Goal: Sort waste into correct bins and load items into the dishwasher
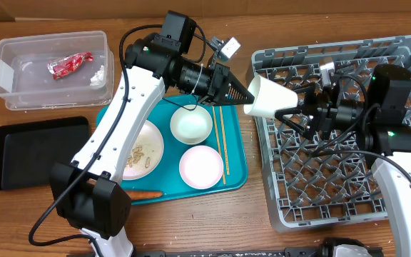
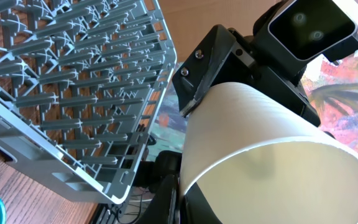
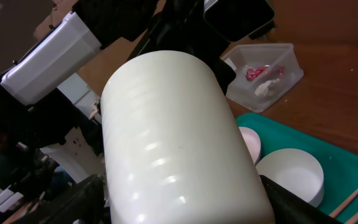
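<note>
Hanging on its side over the left wall of the grey dish rack (image 1: 334, 196), a white cup (image 1: 271, 96) sits in the air between the two arms, its wide end pointing back toward the teal tray (image 1: 235, 178) and its narrow end over the rack's lattice. The left gripper (image 1: 247, 91) is pinched fully closed on that wide end and carries the cup. The right gripper (image 1: 298, 107) meets the narrow end from the rack side, its jaws spread wide with one finger on either side of the cup. From the right wrist view the cup fills the space between those dark fingers (image 3: 291, 208), but I cannot tell whether they are pressing on it or only standing just beside it. On the teal tray a white plate (image 1: 145, 146) holds beige food bits (image 1: 141, 153), with a white bowl (image 1: 191, 125) behind a pale pink bowl (image 1: 200, 166) to its right and two chopsticks (image 1: 220, 139) lying along the tray's right side. A small carrot (image 1: 143, 194) lies at the tray's near edge. At the far left of the wooden table (image 1: 191, 21) a clear tub (image 1: 20, 93) contains a red wrapper (image 1: 70, 64) and a white scrap (image 1: 98, 75), and a black tray (image 1: 34, 150) lies just in front of it with nothing visible inside.
</note>
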